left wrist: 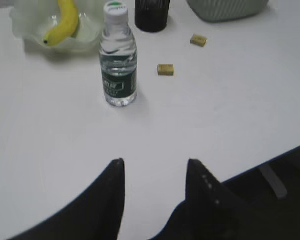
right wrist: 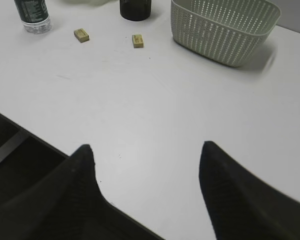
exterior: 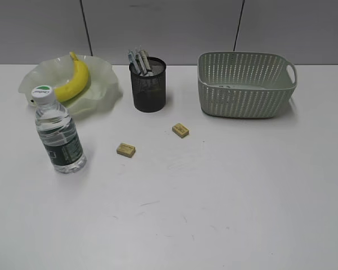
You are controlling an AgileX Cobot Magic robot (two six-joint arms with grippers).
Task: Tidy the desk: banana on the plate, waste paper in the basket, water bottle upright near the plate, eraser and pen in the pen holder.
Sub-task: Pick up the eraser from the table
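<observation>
While the banana (exterior: 74,80) lies diagonally on the plate (exterior: 104,90), the water bottle (exterior: 59,133) stands upright.

Behind the white tabletop runs a plain grey wall (exterior: 158,28) of panels, split by two thin dark seams (exterior: 85,25). A dark ledge (right wrist: 15,150) with a grey strip lies below the tabletop's near edge in the wrist views.

Bright, even light; wrist views slightly soft.
</observation>
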